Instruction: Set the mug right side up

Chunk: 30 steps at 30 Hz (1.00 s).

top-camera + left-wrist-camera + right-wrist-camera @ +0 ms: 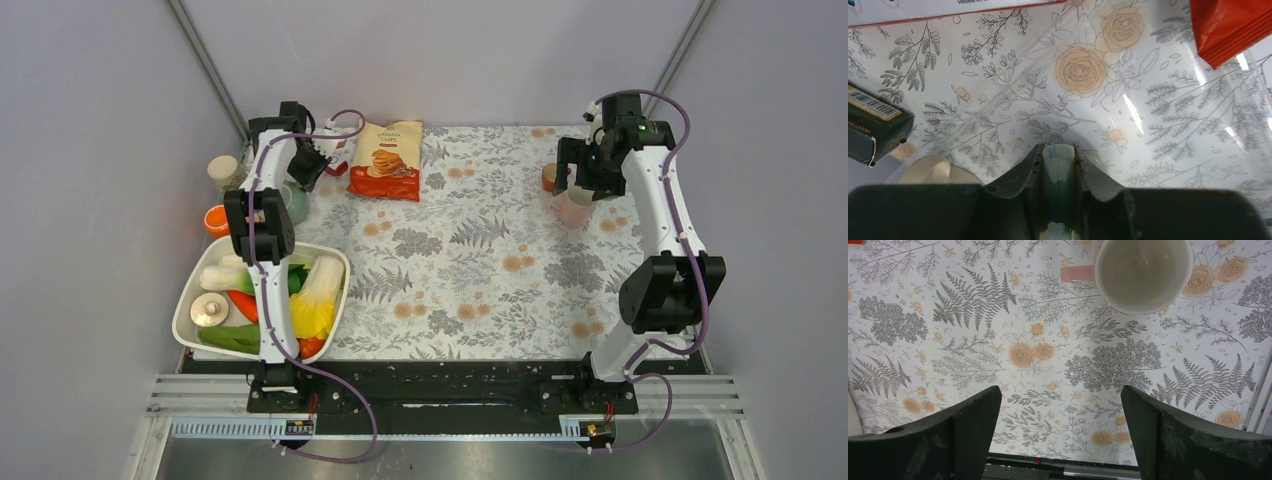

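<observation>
at far left | left fingers pinch green mug | pink mug upright

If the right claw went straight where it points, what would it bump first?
Probably the flowery tablecloth in front of the open right gripper; the pink mug sits farther ahead, though depth is unclear.

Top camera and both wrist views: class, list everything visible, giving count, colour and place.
tablecloth: one, floral grey and orange, covering table
pink mug: one, pink, white inside, upright, far right
chips bag: one, orange, far left-centre
white tub: one, white, near left, holding vegetables
orange cup: one, orange, left edge
dark box: one, dark, left in the left wrist view
pale green object: one, pale green, far left
left gripper: one, black, shut on the pale green object
right gripper: one, black, open, near the pink mug
</observation>
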Available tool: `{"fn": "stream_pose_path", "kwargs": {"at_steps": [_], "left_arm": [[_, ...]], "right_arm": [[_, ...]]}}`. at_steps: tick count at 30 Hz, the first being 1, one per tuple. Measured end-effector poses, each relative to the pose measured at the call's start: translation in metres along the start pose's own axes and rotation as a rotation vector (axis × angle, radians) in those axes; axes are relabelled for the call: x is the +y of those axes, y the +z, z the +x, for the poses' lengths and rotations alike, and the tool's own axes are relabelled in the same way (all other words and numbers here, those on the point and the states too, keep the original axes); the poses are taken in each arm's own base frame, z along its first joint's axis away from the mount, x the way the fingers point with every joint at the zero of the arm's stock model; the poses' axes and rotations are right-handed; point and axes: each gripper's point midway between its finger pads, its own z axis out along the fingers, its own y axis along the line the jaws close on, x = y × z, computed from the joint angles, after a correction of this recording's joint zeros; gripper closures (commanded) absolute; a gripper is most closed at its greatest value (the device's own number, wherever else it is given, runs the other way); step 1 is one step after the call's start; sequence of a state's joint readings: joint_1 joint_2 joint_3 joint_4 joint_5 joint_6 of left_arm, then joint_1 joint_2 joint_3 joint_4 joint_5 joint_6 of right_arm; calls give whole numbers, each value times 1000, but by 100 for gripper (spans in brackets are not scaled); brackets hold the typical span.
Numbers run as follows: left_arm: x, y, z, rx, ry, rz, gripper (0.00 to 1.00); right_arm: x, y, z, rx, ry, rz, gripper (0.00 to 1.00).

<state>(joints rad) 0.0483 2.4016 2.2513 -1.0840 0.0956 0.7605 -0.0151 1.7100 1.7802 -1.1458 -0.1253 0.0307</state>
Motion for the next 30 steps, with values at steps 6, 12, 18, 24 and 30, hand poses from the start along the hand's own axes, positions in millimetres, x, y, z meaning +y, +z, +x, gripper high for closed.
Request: {"fn": "stream_pose_path", "kwargs": {"at_steps": [6,12,18,24,30], "left_arm": [[-9,-10,-10,-48,-47,40,100],[-18,-49,-36,-181,-126,62,100],[-32,-92,-65,-321,-190,108,100],[-62,-111,-89,-410,-251,236,100],[-105,-165,-125,-541,-247,358,100]], "right_arm": [[31,-1,0,-15,-62,-63,1],[119,-8,-11,-138,-173,-296,1],[252,-13,7,-196,-250,-691,0],[347,17,24,-121,-192,-931,0],[396,44,35,-41,-75,-1064,0]]}}
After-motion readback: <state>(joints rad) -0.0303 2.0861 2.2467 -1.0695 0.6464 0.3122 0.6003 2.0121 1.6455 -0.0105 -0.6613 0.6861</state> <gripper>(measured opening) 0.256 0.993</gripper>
